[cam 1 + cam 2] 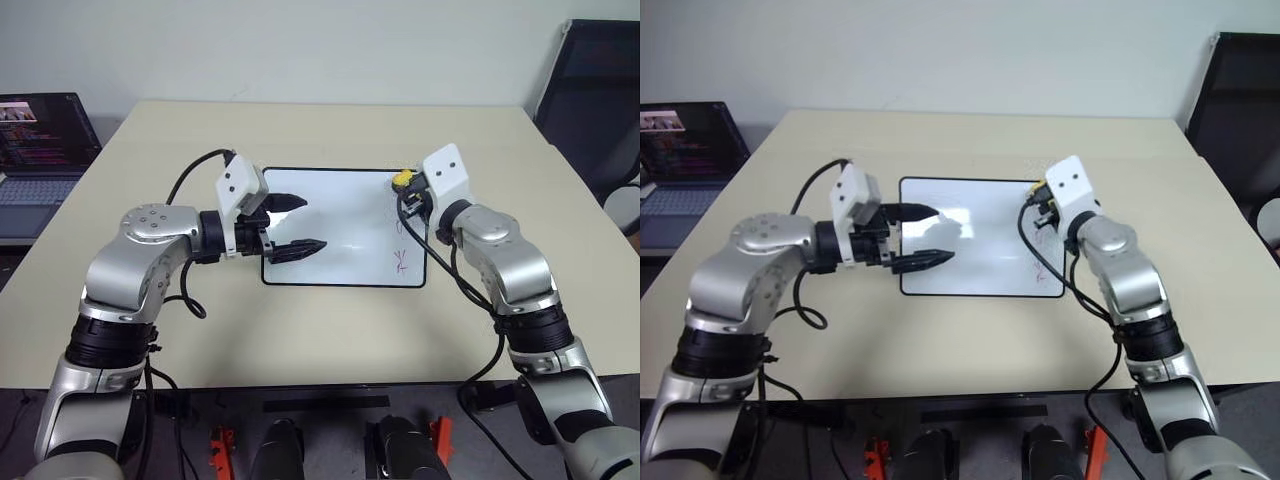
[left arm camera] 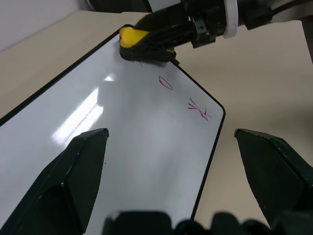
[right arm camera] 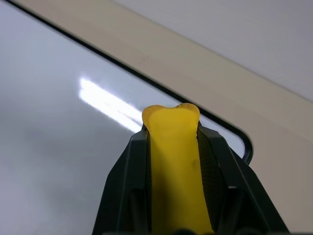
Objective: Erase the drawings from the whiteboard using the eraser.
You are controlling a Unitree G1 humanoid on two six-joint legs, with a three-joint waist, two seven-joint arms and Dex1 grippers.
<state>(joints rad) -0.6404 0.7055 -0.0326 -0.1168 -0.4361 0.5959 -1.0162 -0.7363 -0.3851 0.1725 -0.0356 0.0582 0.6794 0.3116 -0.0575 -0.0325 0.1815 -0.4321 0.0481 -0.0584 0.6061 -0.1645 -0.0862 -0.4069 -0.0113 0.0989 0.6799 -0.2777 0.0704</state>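
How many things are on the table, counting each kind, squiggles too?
Whiteboard: 1
Yellow eraser, pinched in the right tool: 1
Pink squiggles on the board that I can make out: 2
Total: 4

Bright, even overhead light; streaks of glare on the whiteboard [image 1: 340, 225]; soft shadows beneath the arms; focus sharp.

You have a yellow eraser [image 2: 133, 37] between black fingers [image 3: 122, 181], red-pink drawings [image 2: 198, 109] on the glossy white whiteboard [image 1: 340, 220] with its thin black frame, a beige tabletop [image 1: 300, 330], and a dark laptop [image 1: 40, 150] screen showing coloured text lines.
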